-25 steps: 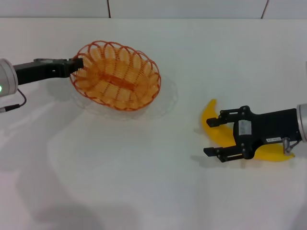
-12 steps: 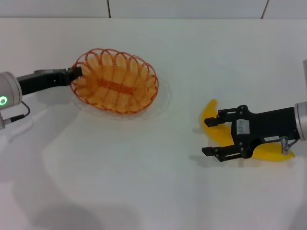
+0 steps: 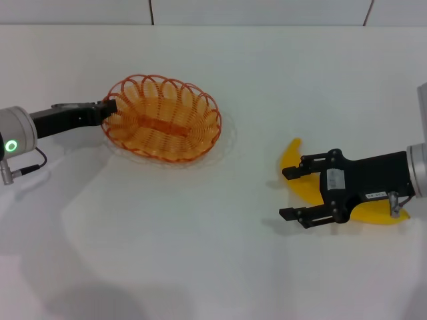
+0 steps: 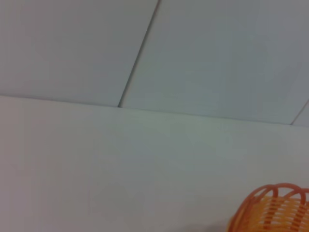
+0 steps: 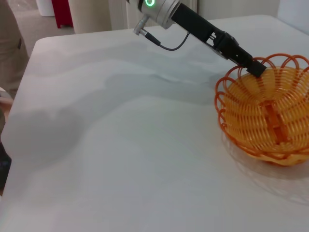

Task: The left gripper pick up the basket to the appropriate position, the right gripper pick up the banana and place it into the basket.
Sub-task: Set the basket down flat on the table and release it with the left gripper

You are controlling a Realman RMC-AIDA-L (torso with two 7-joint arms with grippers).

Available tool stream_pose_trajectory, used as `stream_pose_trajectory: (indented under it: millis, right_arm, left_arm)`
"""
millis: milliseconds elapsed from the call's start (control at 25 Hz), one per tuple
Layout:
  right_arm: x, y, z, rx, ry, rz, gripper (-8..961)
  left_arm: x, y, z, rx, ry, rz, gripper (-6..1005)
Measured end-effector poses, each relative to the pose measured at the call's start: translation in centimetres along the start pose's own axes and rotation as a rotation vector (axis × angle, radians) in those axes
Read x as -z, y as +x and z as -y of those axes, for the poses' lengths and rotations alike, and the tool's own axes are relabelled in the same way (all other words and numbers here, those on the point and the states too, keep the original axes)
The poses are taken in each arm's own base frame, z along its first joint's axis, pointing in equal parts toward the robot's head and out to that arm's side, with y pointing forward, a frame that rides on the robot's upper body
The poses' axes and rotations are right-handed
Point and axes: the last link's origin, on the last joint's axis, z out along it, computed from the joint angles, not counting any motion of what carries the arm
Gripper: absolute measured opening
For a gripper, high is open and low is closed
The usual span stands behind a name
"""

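Note:
The orange wire basket (image 3: 163,127) sits at the table's left, nearly level, its shadow close beneath it. My left gripper (image 3: 107,110) is shut on its left rim, on a black arm with a green ring light. The right wrist view shows that same grip, the left gripper (image 5: 255,66) pinching the basket (image 5: 270,116). Only a corner of the basket (image 4: 273,210) shows in the left wrist view. The yellow banana (image 3: 292,162) lies on the table at the right. My right gripper (image 3: 285,193) is open over it, its fingers pointing left on either side of the banana's middle.
The white table (image 3: 200,253) stretches wide between basket and banana and toward the front edge. A grey wall with panel seams (image 4: 140,53) stands behind the table. A cable (image 3: 27,167) hangs by the left arm's cuff.
The left gripper has brought the basket down from a raised tilt to nearly level, a little nearer the front. The right gripper has crept slightly left and forward over the banana.

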Motion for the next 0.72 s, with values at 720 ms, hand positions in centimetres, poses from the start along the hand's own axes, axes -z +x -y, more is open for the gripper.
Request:
stream_pose_trajectory:
  millis: [720]
  right_arm:
    - [-0.08, -0.04, -0.03, 0.002, -0.004, -0.002, 764]
  left_arm:
    - [-0.17, -0.6, -0.26, 0.01, -0.007, 0.008, 97]
